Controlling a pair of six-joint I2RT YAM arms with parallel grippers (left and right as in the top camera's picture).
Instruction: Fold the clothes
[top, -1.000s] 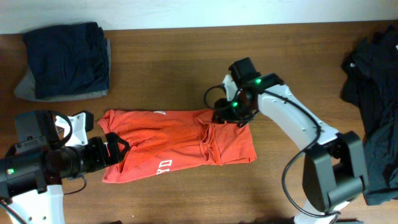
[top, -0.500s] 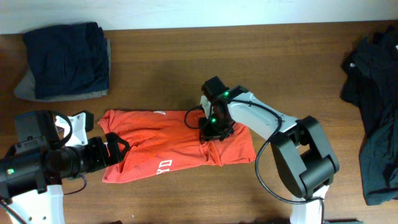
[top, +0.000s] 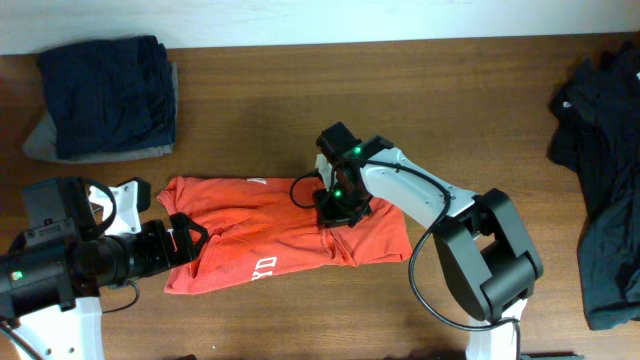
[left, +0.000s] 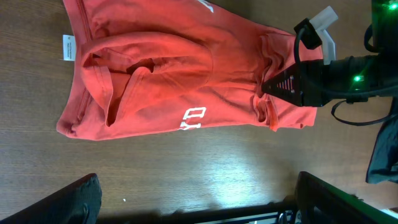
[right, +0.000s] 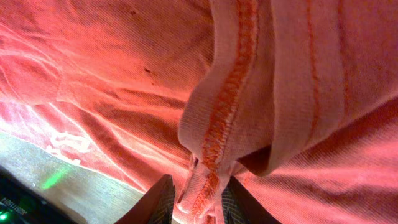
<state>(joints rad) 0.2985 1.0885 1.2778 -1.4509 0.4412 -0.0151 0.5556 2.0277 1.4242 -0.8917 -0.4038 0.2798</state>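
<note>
**A:** How does the shirt look, and where is it?

**B:** The orange-red T-shirt lies rumpled on the table, just left of centre in the overhead view. It stretches from 9 to 3 o'clock. Ridges of cloth cross its middle, and white lettering sits near its 6 o'clock edge. In the left wrist view a white label sticks out at one corner.

**A:** And the pincers?

**B:** The right gripper is down on the shirt's 3 o'clock half. Its fingers stand either side of a raised fold of stitched hem, not yet pinching it. The left gripper is above the shirt's 9 o'clock end, its jaws spread wide.

**A:** What room is there around it?

**B:** Bare wood runs along the shirt's 12 o'clock side and on toward 3 o'clock. A folded navy garment rests on a grey garment at 10 o'clock, well apart from the shirt. A heap of black clothes lies at the 3 o'clock edge of the table.

**A:** Anything hard to make out?

**B:** The frame cuts off the black heap, so its pieces cannot be counted. The right gripper covers the cloth beneath it in the overhead view. The right wrist view shows little but fabric, and its fingertips run off the bottom.
</note>
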